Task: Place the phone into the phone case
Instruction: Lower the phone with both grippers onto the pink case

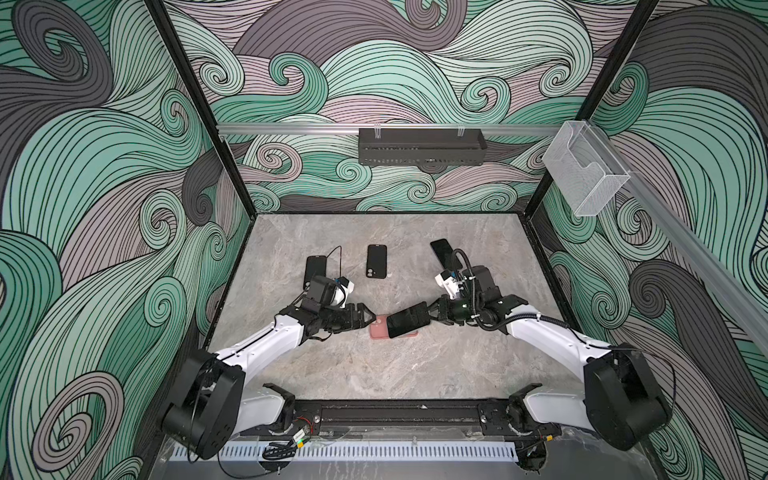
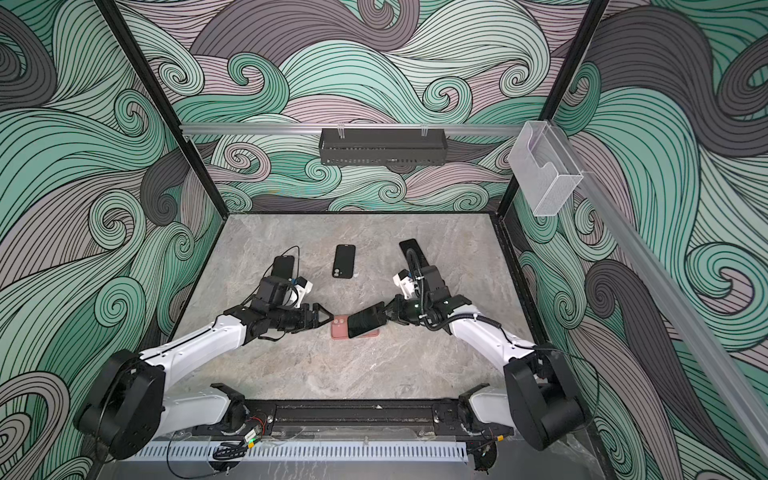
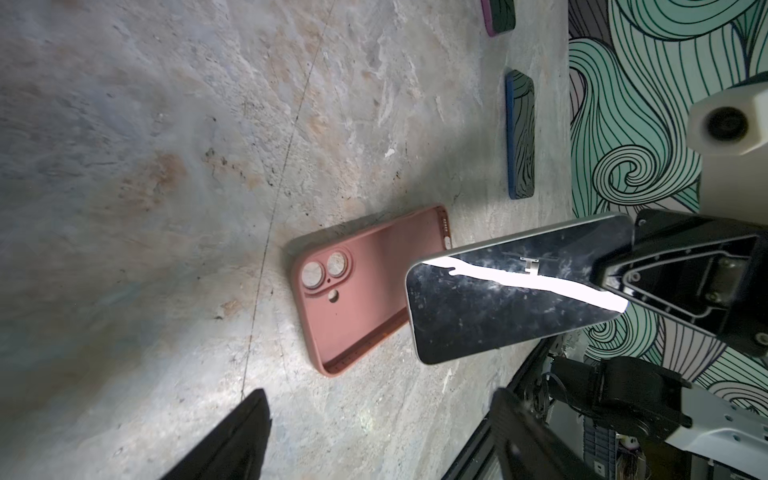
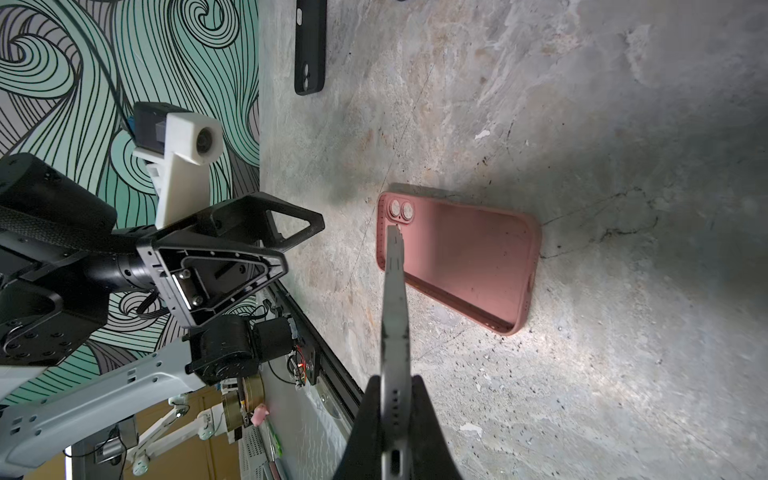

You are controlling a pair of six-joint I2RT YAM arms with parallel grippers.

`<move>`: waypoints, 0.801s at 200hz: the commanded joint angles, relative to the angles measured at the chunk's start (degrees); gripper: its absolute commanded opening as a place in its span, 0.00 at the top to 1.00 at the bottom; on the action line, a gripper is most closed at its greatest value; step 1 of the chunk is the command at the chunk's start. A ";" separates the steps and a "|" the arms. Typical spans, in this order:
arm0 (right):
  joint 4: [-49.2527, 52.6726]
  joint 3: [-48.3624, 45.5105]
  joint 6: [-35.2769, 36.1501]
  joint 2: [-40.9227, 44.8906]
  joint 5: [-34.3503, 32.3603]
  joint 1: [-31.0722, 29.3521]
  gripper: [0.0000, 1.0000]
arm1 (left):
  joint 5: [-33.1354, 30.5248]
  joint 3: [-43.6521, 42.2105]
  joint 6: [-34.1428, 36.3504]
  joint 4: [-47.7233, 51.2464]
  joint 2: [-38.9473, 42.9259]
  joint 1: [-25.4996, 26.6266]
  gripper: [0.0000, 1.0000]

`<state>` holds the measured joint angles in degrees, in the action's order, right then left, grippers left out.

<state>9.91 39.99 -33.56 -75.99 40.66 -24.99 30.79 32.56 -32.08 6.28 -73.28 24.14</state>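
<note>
The right tool (image 1: 431, 314) was clamped on one short end of the phone (image 1: 407, 324), its jaws nearly together on the thin body. It held the phone out over the pink case (image 1: 379, 331), which lay flat on the desk (image 1: 374, 374) near the middle front, open side up. In both top views the case's long axis ran across the desk from one arm toward the other. The phone's long axis lay roughly along it, a little skewed, with its free end toward the left arm.

From the right wrist the phone (image 4: 395, 291) showed edge-on, its far end over the camera cut-outs of the case (image 4: 469, 262). The case therefore lay ahead of the right tool, under the phone it held. Whether the phone's free end touched the rim could not be told.

The left tool (image 4: 305, 245) stood wide open and empty, just beside the camera end of the case.

The phone (image 3: 511, 299) faced glass up, dark, smudged and glaring, with a pale metal edge. The case (image 3: 365, 291) was soft-looking matte pink, with two round lens holes and a raised lip
</note>
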 commanded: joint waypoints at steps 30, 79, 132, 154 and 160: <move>-7.39 2.76 0.32 -4.18 3.53 0.30 1.00 | -0.02 0.35 -0.31 -8.25 -7.79 1.95 0.21; -12.29 3.17 -2.03 -9.05 5.78 0.21 1.00 | -0.03 0.42 -2.00 -11.93 -12.76 3.15 0.28; -12.29 2.64 -1.95 -10.08 6.73 0.03 1.00 | 0.24 0.44 -2.56 -13.60 -14.94 3.80 0.38; -12.53 2.31 -1.90 -10.53 6.63 -0.11 1.00 | 0.32 0.23 -3.40 -14.97 -15.41 4.15 0.41; -12.66 2.29 -1.95 -10.78 6.68 -0.14 1.00 | 0.25 0.23 -3.58 -15.11 -15.56 4.16 0.41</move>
<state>-0.10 41.45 -34.98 -86.19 45.04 -24.99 30.65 32.12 -34.81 -6.79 -87.79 27.70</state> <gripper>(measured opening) 0.102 0.593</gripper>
